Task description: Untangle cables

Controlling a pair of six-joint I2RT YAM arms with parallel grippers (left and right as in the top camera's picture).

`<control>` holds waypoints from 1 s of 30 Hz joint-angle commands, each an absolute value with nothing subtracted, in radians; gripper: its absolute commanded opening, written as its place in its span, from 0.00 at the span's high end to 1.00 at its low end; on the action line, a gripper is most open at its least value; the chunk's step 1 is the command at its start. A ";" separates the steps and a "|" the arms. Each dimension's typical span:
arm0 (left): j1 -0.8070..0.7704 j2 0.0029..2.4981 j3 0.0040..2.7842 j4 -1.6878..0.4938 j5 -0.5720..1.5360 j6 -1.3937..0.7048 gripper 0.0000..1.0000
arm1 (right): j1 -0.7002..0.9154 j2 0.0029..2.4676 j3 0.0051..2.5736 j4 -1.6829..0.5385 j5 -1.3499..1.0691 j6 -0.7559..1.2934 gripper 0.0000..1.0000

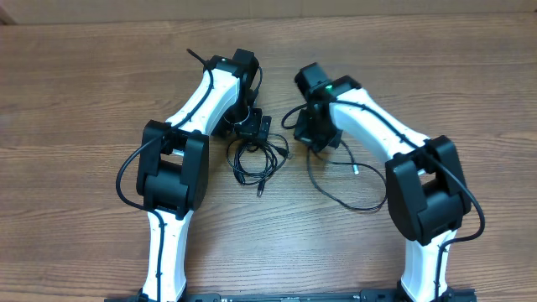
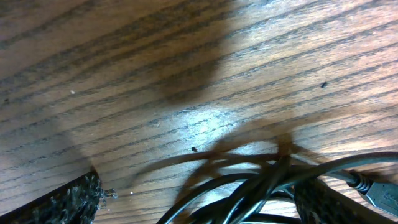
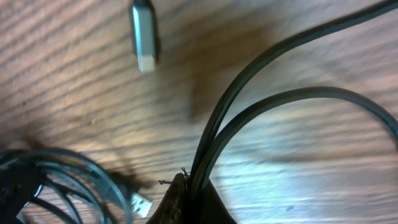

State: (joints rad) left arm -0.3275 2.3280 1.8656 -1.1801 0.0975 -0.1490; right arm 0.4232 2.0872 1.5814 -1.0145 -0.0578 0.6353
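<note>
The cables lie on the wooden table as thin black cords. A tangled bundle (image 1: 256,159) sits between the arms, and a wider loop (image 1: 344,191) runs out to the right. My left gripper (image 1: 252,130) stands open just above the bundle. In the left wrist view its fingers (image 2: 68,202) straddle several crossing cords (image 2: 261,186) without closing on them. My right gripper (image 1: 312,134) is shut on two strands of a cable (image 3: 249,112), which rise from the pinched tips (image 3: 196,193). A silver plug (image 3: 144,37) lies loose beyond them.
Another small plug (image 3: 142,204) and the bundle's coils (image 3: 62,180) lie left of the right gripper. A plug end (image 2: 379,193) rests by the left gripper's right finger. Both arms crowd the table's middle; bare wood (image 1: 75,101) surrounds them.
</note>
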 commanded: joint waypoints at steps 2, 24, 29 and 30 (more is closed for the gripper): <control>-0.330 2.329 1.846 -1.166 0.130 -0.123 0.00 | 0.360 2.085 1.618 -1.039 0.035 0.492 0.96; -0.331 2.329 1.846 -1.166 0.131 -0.123 0.00 | -0.028 2.070 1.975 -1.525 0.430 0.437 0.96; -0.331 2.329 1.846 -1.166 0.131 -0.123 0.00 | -0.118 2.072 1.937 -1.513 0.430 0.444 0.96; -0.331 2.329 1.847 -1.166 0.131 -0.123 0.00 | -0.136 2.072 1.929 -1.513 0.430 0.444 0.96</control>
